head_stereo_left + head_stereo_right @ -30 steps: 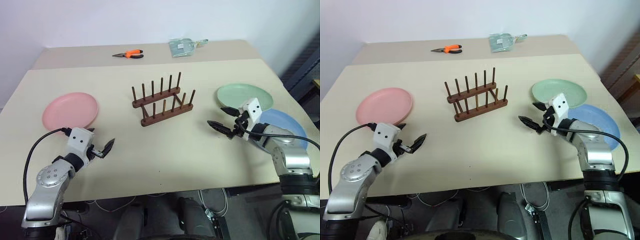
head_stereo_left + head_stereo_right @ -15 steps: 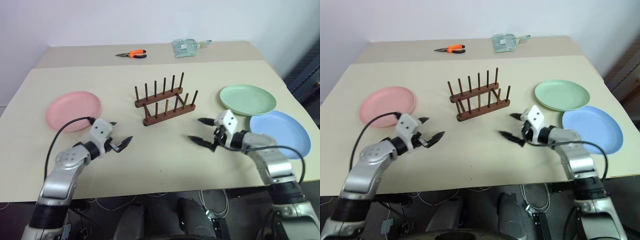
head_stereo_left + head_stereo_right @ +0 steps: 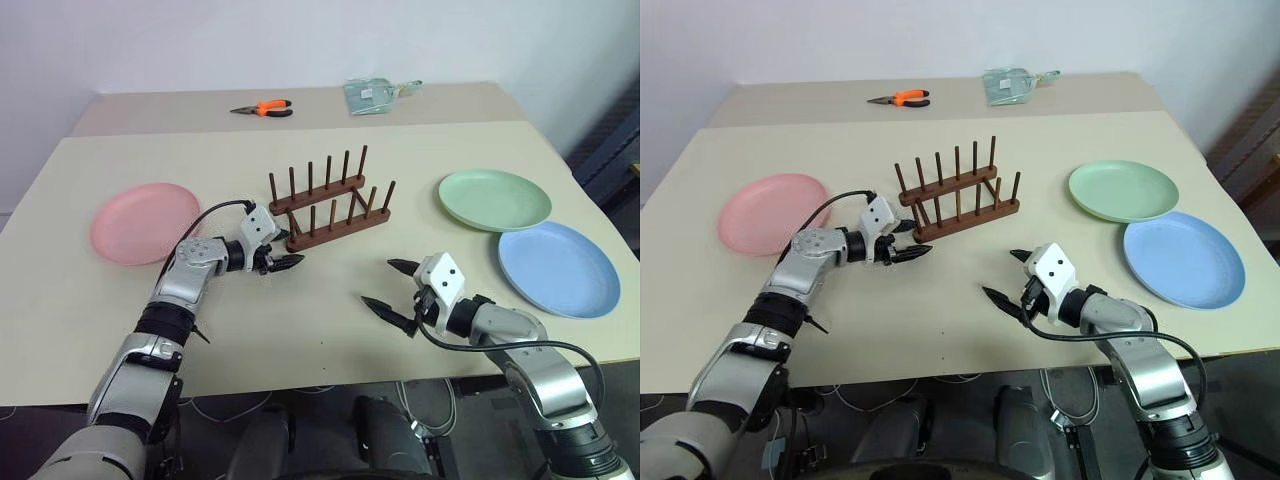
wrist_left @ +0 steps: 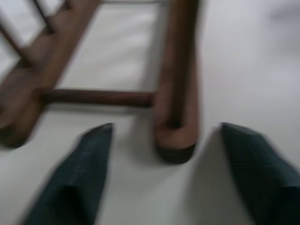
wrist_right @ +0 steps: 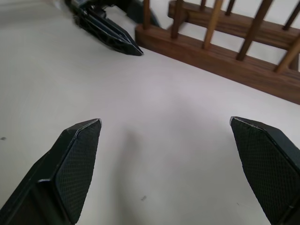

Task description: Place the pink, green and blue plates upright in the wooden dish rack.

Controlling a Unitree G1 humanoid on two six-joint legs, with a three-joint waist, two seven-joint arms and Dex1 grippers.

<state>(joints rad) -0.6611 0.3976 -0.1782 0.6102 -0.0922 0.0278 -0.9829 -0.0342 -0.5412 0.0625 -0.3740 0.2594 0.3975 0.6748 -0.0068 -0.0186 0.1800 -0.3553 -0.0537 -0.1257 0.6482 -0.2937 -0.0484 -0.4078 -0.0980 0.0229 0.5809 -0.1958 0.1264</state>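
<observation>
Just ahead of the left jaws, rack (image 4: 176, 93) rail end, untouched

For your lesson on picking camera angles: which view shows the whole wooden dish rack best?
Either head view: the wooden dish rack stands whole on the table, both peg rows visible. The left wrist view catches only a blurred rail end and crossbar between the left end effector fingers; the right wrist view shows only part of the rails and lower pegs.

Lab: table, plates, pliers (image 3: 262, 109)
</observation>
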